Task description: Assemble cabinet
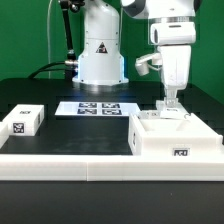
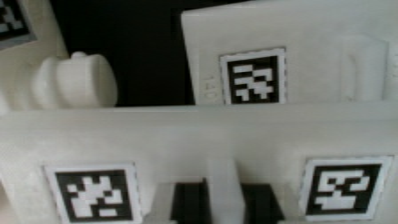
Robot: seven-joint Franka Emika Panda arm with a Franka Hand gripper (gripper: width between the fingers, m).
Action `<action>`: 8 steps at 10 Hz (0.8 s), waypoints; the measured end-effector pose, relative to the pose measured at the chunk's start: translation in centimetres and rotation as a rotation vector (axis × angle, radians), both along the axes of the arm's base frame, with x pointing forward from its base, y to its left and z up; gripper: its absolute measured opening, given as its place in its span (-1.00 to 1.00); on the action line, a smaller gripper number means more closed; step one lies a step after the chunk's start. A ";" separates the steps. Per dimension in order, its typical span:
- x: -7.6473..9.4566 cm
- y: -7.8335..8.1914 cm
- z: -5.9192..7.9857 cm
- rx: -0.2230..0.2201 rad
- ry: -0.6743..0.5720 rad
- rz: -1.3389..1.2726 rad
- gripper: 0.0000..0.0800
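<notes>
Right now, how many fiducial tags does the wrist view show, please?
4: two tags on the near white wall, one on the panel behind, one cropped at the edge. Others may be hidden.

Exterior view is bright and even, and the light looks like it's coming from overhead. The white cabinet [image 1: 176, 142] under the gripper [image 1: 172, 102] is close to blown out, edges barely readable, just a soft shadow in the hollow right below it. The black table [image 1: 45, 92] off to the side goes flat dark. Wrist view is soft all over, with the tags [image 2: 93, 192] nearest the gripper smeary.
</notes>
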State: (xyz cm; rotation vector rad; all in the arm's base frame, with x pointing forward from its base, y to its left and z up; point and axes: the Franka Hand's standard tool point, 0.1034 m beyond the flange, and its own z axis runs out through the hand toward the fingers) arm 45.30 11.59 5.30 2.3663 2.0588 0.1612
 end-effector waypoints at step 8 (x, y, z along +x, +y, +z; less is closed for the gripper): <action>0.8 0.1 0.2 -0.006 0.009 0.000 -0.82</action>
